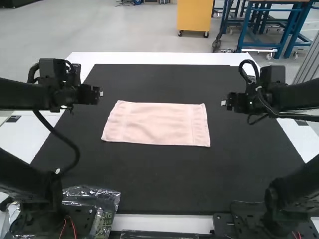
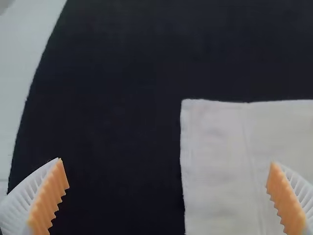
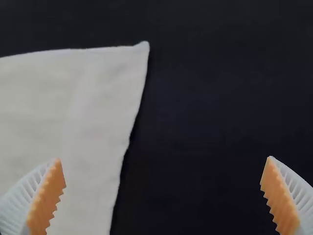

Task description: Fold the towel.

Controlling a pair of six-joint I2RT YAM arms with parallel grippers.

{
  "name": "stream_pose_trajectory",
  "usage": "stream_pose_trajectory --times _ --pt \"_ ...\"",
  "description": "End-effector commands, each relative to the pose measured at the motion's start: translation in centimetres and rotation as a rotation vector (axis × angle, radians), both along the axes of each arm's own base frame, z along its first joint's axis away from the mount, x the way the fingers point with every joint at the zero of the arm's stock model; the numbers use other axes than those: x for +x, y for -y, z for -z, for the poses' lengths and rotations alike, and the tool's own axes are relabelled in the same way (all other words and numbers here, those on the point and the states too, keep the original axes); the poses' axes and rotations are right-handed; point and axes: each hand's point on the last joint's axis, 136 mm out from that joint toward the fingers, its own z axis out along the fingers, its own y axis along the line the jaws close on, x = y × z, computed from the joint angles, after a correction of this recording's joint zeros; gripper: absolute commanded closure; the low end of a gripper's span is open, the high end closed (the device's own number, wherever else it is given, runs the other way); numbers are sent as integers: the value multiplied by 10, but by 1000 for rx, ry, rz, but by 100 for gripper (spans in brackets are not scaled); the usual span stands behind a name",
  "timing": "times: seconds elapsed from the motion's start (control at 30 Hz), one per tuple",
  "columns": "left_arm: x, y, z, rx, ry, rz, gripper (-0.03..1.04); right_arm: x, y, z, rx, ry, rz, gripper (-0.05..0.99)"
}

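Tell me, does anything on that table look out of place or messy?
Only the crumpled plastic wrapping beside the left arm's base looks stray; it seems unrelated to folding. The pink towel lies flat on the black mat, slightly uneven at its edges.

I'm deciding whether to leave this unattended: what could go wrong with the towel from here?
The towel lies flat on the mat, so a grasp might slide over its edge or catch the mat too. The left end effector and right end effector are open near opposite short ends; if only one grips, the fold could skew.
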Motion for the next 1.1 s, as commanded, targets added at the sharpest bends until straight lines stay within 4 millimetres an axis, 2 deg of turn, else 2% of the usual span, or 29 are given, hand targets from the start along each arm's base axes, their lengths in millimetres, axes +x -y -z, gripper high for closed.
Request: stream_pose_trajectory --times 0.0,0.07,0.13,0.47,0.63,0.87,1.07 --pt "13 11 11 -55 -30 60 5 4 -16 -4 53 23 -52 2" --pt "17 11 32 -73 -79 69 5 8 -21 2 51 16 -51 2" --pt "24 7 45 -74 -97 63 5 13 -28 5 59 22 -57 2" --pt "60 6 86 -54 -150 95 5 36 -66 47 56 -28 -132 2" --pt "79 6 97 -41 -145 116 5 52 -78 54 71 -11 -140 2" --pt "101 4 112 -24 -156 130 5 77 -83 60 73 0 -141 2" --pt "117 11 115 -9 -149 153 6 94 -86 70 70 -5 -142 3"
